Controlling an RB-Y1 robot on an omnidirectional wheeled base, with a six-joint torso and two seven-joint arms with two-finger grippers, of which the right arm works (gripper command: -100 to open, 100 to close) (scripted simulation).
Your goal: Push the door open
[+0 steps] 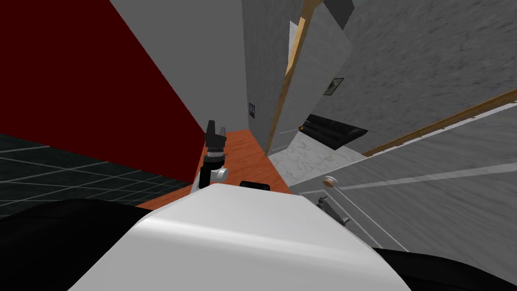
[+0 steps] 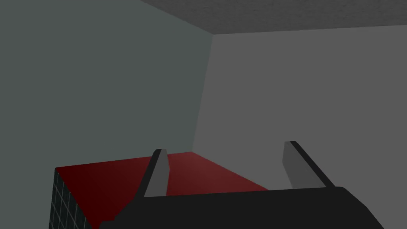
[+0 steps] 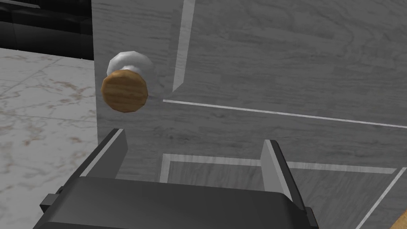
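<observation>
The door (image 3: 278, 59) is a grey, wood-grained slab with pale panel lines. Its round wooden knob (image 3: 124, 90) on a white base sits close to the door's free edge. My right gripper (image 3: 194, 137) is open and faces the door panel just below the knob, with nothing between its fingers. In the head view the door (image 1: 429, 202) runs along my right side, and the knob (image 1: 330, 181) is just above the right gripper (image 1: 334, 211). My left gripper (image 2: 225, 147) is open and empty, raised on its arm ahead of my chest (image 1: 214, 129).
Past the door's free edge lie a white marbled floor (image 3: 39, 111) and a black sofa (image 1: 333, 130). An orange wooden floor (image 1: 242, 156) runs ahead of me. A dark red wall (image 1: 75, 76) stands on the left, and another wood-framed door (image 1: 282, 91) is further ahead.
</observation>
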